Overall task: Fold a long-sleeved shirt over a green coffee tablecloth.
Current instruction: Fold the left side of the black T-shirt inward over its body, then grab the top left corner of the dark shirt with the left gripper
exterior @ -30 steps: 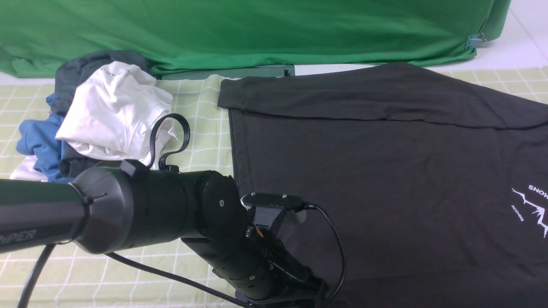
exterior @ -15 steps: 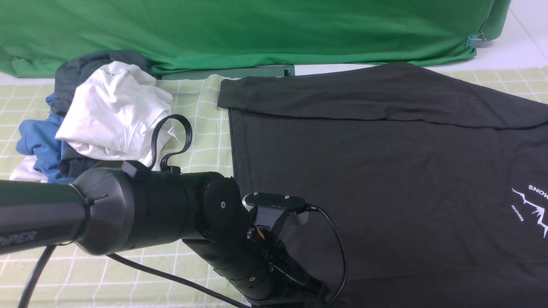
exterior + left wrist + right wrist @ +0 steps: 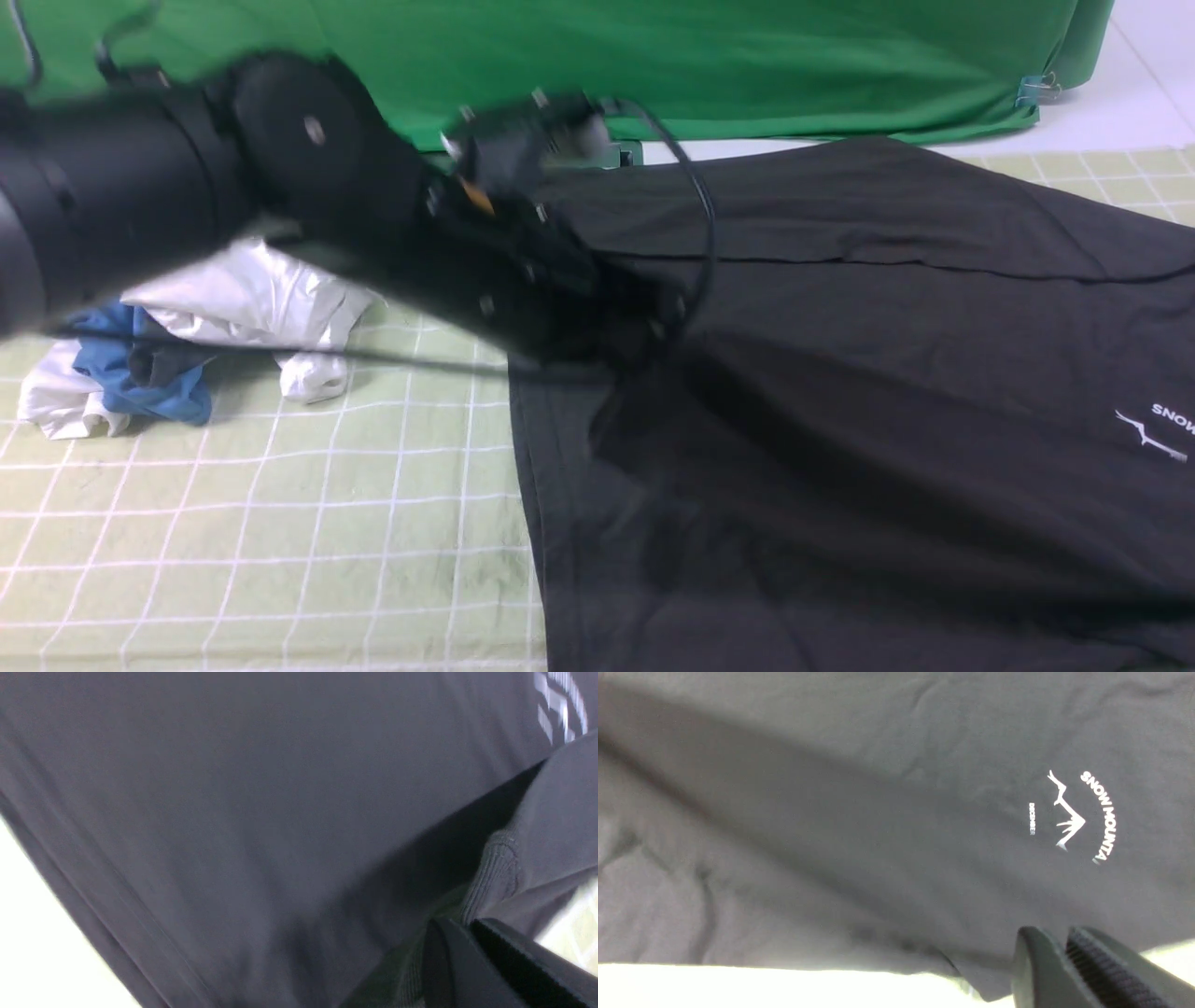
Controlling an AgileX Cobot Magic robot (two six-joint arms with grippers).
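Cuff of long-sleeved shirt (image 3: 289,812) between closed jaws of left gripper (image 3: 467,927)

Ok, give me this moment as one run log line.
left jaws: shut on long-sleeved shirt edge, raised | right jaws: unclear | shirt mostly flat on green coffee tablecloth

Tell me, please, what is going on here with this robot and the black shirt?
The robot is folding a black shirt spread on a green checked tablecloth. Its left gripper is shut on a ribbed edge of the shirt and holds it raised above the rest. The right gripper hovers well above the shirt; whether it grips anything is unclear. A pile of other clothes lies on the left.
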